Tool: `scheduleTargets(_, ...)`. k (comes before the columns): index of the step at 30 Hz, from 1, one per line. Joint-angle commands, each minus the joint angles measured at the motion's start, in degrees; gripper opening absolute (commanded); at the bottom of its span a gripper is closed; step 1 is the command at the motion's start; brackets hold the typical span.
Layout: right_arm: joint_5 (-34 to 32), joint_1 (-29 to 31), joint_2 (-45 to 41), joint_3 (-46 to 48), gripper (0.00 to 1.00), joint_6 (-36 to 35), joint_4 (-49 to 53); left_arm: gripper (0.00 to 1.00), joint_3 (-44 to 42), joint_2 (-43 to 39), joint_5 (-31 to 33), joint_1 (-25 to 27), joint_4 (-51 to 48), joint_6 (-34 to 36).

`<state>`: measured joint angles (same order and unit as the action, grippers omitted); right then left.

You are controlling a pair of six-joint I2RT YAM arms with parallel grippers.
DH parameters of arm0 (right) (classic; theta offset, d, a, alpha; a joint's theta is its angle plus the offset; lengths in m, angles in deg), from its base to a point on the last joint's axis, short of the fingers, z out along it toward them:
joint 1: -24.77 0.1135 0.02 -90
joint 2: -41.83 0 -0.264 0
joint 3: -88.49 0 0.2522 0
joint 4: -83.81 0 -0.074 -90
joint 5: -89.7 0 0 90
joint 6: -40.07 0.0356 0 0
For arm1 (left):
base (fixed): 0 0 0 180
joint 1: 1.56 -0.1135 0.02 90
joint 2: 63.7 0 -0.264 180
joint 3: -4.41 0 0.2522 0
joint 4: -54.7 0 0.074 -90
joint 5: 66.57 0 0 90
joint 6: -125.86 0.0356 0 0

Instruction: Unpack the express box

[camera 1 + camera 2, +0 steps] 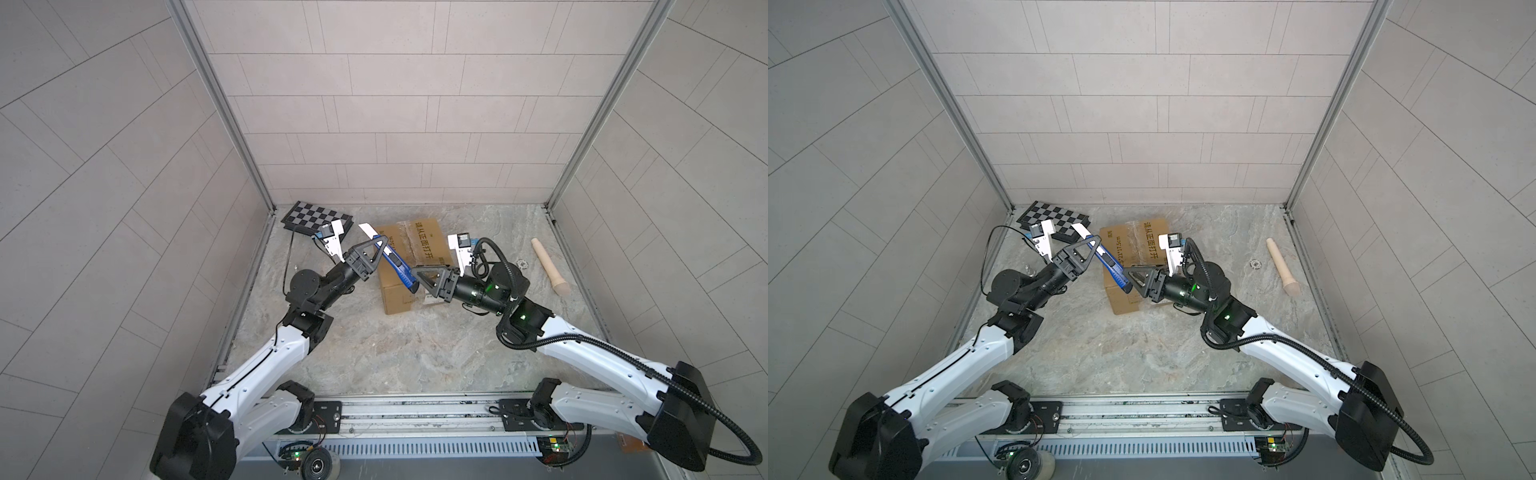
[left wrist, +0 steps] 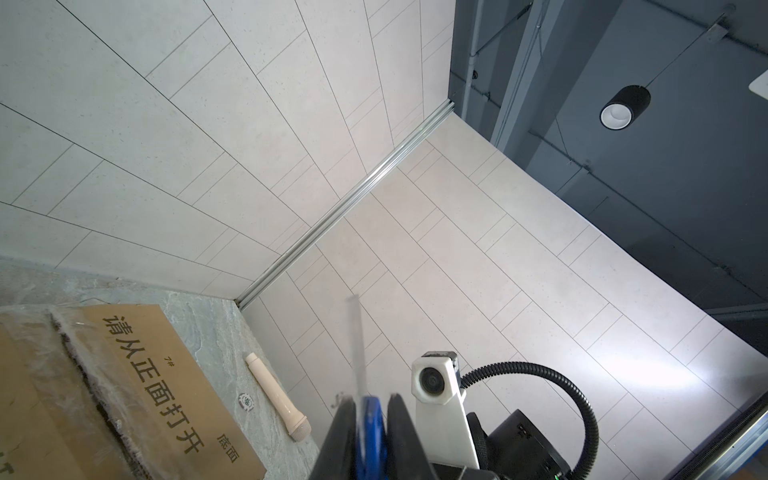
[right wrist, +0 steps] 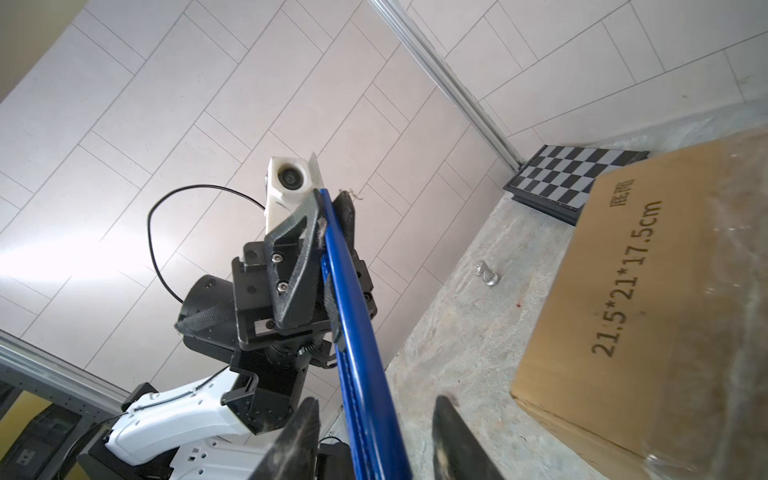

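The express box (image 1: 419, 243) (image 1: 1133, 245), a brown carton with black print, stands at the back middle of the stone floor in both top views, and shows in the wrist views (image 2: 137, 374) (image 3: 644, 311). My left gripper (image 1: 380, 243) (image 1: 1094, 245) (image 2: 371, 401) is shut on a blue utility knife (image 1: 392, 262) (image 1: 1108, 264) (image 3: 357, 353), held above the box's left edge with its pale blade pointing back-left. My right gripper (image 1: 415, 282) (image 1: 1130, 280) (image 3: 376, 401) is open, its fingers on either side of the knife's handle end without touching it.
A black-and-white chequered board (image 1: 309, 216) lies in the back left corner. A beige club-shaped stick (image 1: 548, 266) and a small round token (image 1: 521, 263) lie to the right of the box. A small silver chess piece (image 3: 487, 274) stands on the floor left of the box. Tiled walls close three sides.
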<state>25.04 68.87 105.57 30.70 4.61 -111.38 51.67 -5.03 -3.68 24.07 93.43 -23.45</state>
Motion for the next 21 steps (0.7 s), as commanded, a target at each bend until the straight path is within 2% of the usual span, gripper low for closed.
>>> scheduleTargets(1, -4.13, 2.27, 1.71, -1.05, 0.46, 2.17, -8.97, 0.0, -0.59, -0.67, 1.54, 0.04, 5.4, -1.84)
scheduleTargets(6, -4.81, 3.43, 6.03, -1.23, 0.37, 5.06, -15.21, 0.0, -0.77, -0.14, 2.28, 0.11, 6.79, -2.62)
scheduleTargets(11, -5.42, 4.19, 8.84, -1.63, 0.38, 5.96, -18.08, 0.0, -0.83, -0.14, 2.34, 0.04, 7.39, -2.98)
scheduleTargets(15, -5.79, 4.19, 9.64, -1.85, 0.35, 6.48, -19.56, 0.0, -1.22, 0.04, 2.15, 0.1, 7.8, -3.18)
scheduleTargets(17, -6.0, 4.26, 9.81, -1.8, 0.3, 6.78, -20.09, 0.0, -1.25, 0.04, 2.22, 0.08, 7.75, -3.18)
scheduleTargets(21, -6.86, 4.23, 9.48, -1.75, 0.28, 6.8, -19.53, 0.0, -1.16, 0.43, 1.81, 0.04, 8.07, -3.19)
